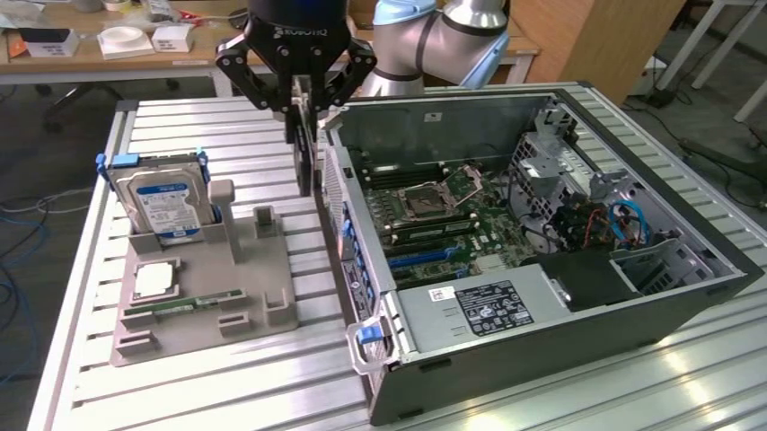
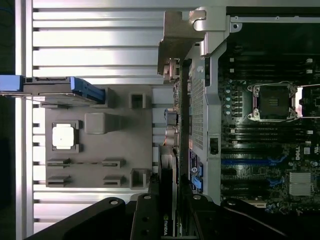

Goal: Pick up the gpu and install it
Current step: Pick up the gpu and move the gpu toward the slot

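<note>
table (image 1: 671, 377): ribbed shiny metal | holder (image 1: 258, 287): matt grey plastic | gpu (image 1: 304, 162): dark, matt

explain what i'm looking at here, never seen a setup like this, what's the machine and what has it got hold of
This is a robot arm with a black gripper on its end, a claw with two fingers. One picture comes from a camera standing off the arm that sees the whole table. The other comes from a camera on the arm's wrist, looking down past the gripper.

The gripper is shut on a graphics card, a thin dark board seen edge-on. It hangs close beside the open computer case, between the case and a grey holder.

The holder carries an upright hard drive, a square processor chip and a small memory stick. Everything sits on a slatted metal table.
</note>
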Controlling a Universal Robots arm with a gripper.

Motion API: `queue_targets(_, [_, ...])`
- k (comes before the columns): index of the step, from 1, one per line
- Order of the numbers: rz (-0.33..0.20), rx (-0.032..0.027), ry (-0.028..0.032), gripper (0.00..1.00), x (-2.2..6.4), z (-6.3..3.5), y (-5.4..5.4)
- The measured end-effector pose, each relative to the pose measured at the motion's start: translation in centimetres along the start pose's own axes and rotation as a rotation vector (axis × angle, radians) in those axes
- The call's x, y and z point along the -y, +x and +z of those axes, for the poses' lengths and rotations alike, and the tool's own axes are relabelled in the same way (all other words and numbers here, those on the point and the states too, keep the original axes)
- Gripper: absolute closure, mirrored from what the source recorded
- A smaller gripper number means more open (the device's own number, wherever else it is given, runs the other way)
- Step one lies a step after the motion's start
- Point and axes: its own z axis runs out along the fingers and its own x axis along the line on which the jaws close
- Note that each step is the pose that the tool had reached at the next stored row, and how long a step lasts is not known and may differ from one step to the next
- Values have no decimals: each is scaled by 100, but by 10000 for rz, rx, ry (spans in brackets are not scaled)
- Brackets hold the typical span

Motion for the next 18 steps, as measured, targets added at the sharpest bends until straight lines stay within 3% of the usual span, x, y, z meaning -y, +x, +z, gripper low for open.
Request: queue_targets(18, [0,-1,1,74,-2,-3,-129])
